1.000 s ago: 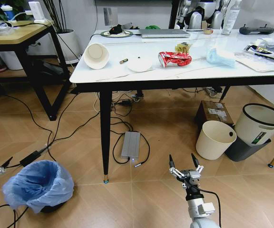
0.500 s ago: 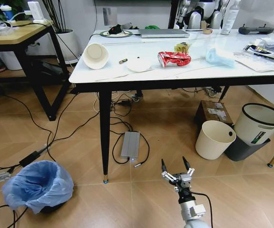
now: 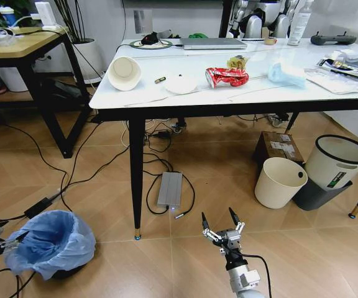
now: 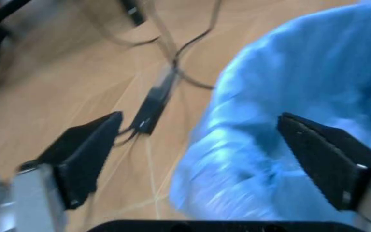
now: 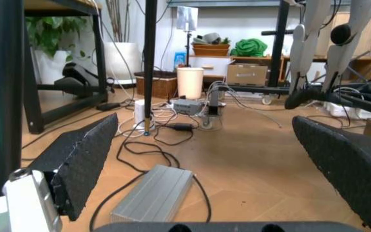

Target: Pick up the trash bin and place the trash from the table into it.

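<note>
The trash bin (image 3: 50,243) stands on the floor at the robot's left, its blue-bagged rim just beside the left claw (image 3: 10,243), whose fingers gape wide, while the right claw (image 3: 220,220), also spread, hovers well apart.

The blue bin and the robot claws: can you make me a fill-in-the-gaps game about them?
1. The bin stands on the ____.
2. The left claw is open at the bin's ____.
3. The right claw hangs over the floor, holding ____.
4. The paper cup lies on its side on the ____.

Missing words: floor; rim; nothing; table
</note>
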Motion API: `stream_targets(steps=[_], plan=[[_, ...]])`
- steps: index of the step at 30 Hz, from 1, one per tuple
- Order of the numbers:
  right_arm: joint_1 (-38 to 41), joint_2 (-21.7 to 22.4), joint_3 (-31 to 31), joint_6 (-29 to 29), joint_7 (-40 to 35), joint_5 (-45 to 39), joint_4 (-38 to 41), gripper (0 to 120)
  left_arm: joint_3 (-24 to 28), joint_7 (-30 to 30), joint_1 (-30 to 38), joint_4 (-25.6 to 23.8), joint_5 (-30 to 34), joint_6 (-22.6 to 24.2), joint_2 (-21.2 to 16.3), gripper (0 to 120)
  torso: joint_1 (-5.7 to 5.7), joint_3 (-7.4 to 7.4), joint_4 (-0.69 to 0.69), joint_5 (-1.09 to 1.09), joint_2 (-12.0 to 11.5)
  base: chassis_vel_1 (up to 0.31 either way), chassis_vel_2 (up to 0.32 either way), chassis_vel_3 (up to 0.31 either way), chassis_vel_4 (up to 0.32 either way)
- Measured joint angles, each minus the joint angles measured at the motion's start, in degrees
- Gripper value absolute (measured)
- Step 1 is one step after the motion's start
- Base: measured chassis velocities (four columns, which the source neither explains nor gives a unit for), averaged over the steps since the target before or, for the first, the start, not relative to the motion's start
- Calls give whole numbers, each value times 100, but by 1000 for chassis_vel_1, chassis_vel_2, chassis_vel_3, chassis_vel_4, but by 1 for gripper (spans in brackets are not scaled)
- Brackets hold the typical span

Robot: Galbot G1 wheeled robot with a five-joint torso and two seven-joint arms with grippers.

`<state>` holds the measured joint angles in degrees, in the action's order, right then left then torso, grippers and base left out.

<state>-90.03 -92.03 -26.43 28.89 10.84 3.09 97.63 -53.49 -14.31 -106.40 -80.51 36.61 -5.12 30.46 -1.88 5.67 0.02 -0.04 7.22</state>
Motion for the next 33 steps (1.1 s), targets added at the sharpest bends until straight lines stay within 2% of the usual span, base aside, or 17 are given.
stream_targets(steps=[1,2,8,14,23,33], plan=[[-2,0,2,0,0,7,0,100,0,49,75,127,86,51,68,99,0,0,-1,-1,0,0,0,0,0],[-2,0,2,0,0,7,0,100,0,49,75,127,86,51,68,99,0,0,-1,-1,0,0,0,0,0],[29,3,42,-23,-1,27,-30,100,256,57,633,866,396,263,146,100,0,0,-4,-2,1,0,0,0,0],[58,6,83,-37,-3,64,-95,100,449,-141,980,889,806,616,108,97,0,0,-5,-4,0,0,0,0,0],[95,6,88,-71,-9,40,-127,100,738,-243,1354,582,1082,1006,195,98,0,0,-6,-2,0,0,0,0,0],[177,2,88,-93,-15,-8,-199,100,871,-250,1398,524,1052,1307,281,94,0,0,-3,-2,0,0,0,0,0]])
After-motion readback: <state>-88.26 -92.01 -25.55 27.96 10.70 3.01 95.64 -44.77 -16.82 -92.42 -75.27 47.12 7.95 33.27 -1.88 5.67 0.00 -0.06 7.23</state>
